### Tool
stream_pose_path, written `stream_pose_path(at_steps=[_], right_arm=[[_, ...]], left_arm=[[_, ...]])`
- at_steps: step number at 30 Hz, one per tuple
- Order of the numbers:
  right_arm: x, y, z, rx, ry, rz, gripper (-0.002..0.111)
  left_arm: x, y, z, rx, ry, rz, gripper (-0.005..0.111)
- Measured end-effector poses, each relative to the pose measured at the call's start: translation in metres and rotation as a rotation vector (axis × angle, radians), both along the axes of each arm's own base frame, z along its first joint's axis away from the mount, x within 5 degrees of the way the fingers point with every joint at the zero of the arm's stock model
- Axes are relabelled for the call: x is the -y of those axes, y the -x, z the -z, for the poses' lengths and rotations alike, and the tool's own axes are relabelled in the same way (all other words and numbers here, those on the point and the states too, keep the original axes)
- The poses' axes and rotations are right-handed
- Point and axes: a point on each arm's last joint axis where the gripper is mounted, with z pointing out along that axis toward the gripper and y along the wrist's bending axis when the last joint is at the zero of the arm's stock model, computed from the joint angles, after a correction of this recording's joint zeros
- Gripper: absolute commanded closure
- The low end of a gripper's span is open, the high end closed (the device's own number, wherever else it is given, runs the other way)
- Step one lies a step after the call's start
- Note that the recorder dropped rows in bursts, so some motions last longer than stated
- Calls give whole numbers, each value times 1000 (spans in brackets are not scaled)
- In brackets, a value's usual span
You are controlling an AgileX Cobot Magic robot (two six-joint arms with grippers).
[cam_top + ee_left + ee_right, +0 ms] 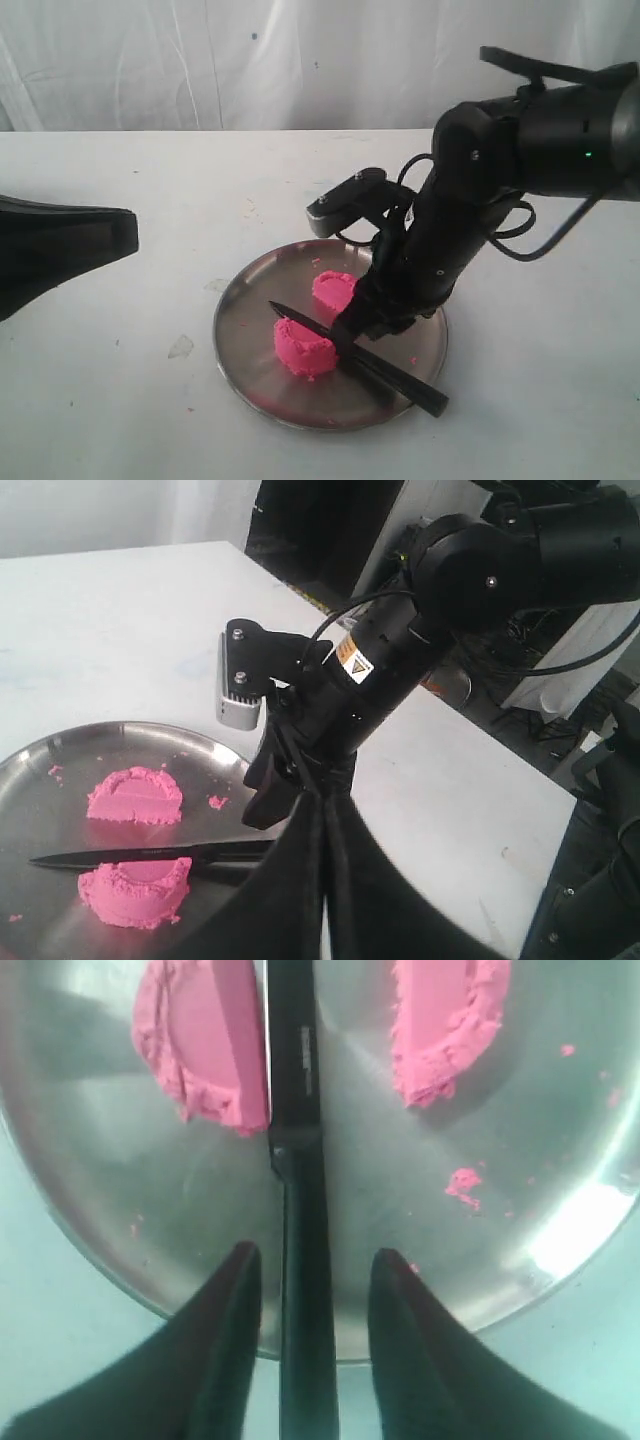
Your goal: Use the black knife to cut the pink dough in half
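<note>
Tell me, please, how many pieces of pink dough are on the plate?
2: one piece at the near side of the knife, one beyond it, both on the plate. Tiny crumbs aside.

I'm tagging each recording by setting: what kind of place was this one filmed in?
Probably a robotics lab bench rather than a kitchen: a bare white tabletop backed by a white cloth curtain, and, in the left wrist view, cluttered dark equipment and cables beyond the table edge. The only props are a round steel plate, a black knife and pink dough.
</note>
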Motion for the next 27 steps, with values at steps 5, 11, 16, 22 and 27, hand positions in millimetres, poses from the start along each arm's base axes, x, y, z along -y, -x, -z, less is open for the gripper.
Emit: stream_pose_path(at_steps=[5,11,16,22,27], right_arm=[[12,21,-37,130,-155,73,108],[40,71,-93,301,-376,122,108],[68,114,-131,424,-491,113,108],[93,152,-164,557,-603,100,108],[102,164,-173,619,-628,93,108]], left_arm=[[-3,11,-8,57,13,1,107],[-3,15,-9,77,4,3,107],[-3,15,-9,81,-3,4,107],[-4,15,-9,82,-4,0,107],[-4,15,-9,83,-5,1,107]])
